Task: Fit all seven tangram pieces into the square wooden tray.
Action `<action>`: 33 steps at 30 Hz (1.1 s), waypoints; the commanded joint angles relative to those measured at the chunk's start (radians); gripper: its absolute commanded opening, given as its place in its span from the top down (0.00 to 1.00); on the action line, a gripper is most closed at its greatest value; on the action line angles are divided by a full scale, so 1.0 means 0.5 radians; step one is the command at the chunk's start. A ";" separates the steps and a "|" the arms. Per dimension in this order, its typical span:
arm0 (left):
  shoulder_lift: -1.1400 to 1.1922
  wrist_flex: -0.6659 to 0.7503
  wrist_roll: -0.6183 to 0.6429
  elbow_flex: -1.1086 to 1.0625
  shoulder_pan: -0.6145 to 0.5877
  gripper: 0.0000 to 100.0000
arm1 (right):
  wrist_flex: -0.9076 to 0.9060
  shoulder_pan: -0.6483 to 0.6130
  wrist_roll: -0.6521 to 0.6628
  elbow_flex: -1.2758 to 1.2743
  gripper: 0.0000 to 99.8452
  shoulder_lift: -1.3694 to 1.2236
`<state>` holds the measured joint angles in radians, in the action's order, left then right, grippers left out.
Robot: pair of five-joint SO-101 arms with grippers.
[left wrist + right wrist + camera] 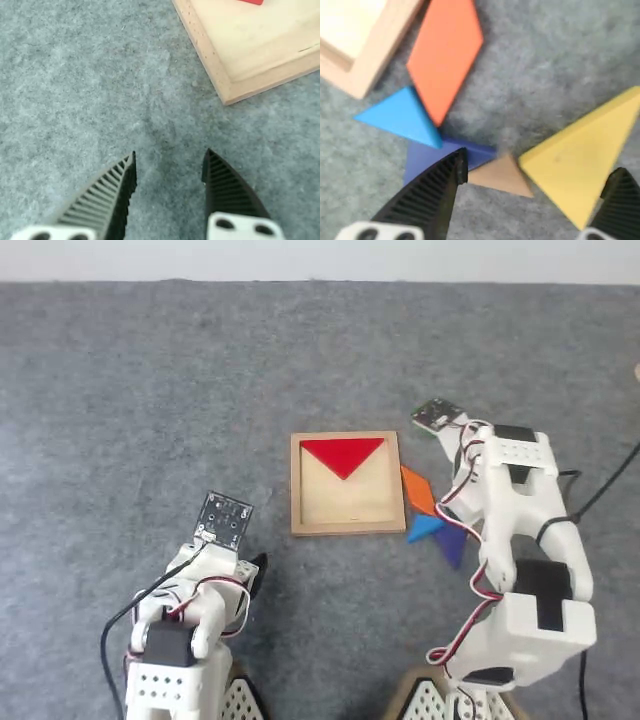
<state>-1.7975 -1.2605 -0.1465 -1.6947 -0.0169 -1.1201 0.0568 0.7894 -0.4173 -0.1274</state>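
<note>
In the wooden tray, middle of the worktop: only 1 red triangle, seated along the far rim, tip pointing to the near side. Rest of the tray floor bare wood.

Just right of the tray, loose in 1 cluster on the worktop:
- orange parallelogram, close against the right rim
- light blue triangle, touching it
- dark blue piece, on the near side of that
- small tan triangle
- yellow triangle, farthest right

Right claw: spread wide, gripping nothing, poised above the yellow triangle. Left claw: open, empty, above bare worktop near the tray's near-left corner.

Judged as an early stage: 1 of 7 placed, 6 left to fit, 5 of these told apart here. Likely next pick, judging by the right claw's place: the yellow triangle.
</note>
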 commanded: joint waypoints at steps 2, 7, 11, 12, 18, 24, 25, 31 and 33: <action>-0.040 -0.006 -0.018 0.020 -0.009 0.79 | 0.075 0.100 0.209 0.015 0.59 0.008; -0.040 -0.006 -0.018 0.020 -0.009 0.79 | 0.164 0.158 0.252 0.015 0.59 0.005; -0.040 -0.006 -0.018 0.020 -0.009 0.79 | 0.180 0.170 0.347 0.034 0.59 -0.106; -0.040 -0.006 -0.018 0.020 -0.009 0.79 | 0.180 0.170 0.362 0.055 0.59 -0.155; -0.040 -0.006 -0.018 0.020 -0.009 0.79 | 0.075 0.232 0.365 0.298 0.59 -0.342; -0.040 -0.006 -0.018 0.020 -0.009 0.79 | -0.032 0.296 0.365 0.427 0.59 -0.446; -0.040 -0.006 -0.018 0.020 -0.009 0.79 | -0.060 0.299 0.365 0.442 0.59 -0.462; -0.040 -0.006 -0.018 0.020 -0.009 0.79 | -0.109 0.296 0.365 0.497 0.77 -0.502; -0.040 -0.006 -0.018 0.020 -0.009 0.79 | -0.103 0.290 0.365 0.503 0.85 -0.502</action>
<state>-1.7975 -1.2605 -0.1465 -1.6947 -0.0153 -1.1554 0.1811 0.9597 -0.1872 -0.3775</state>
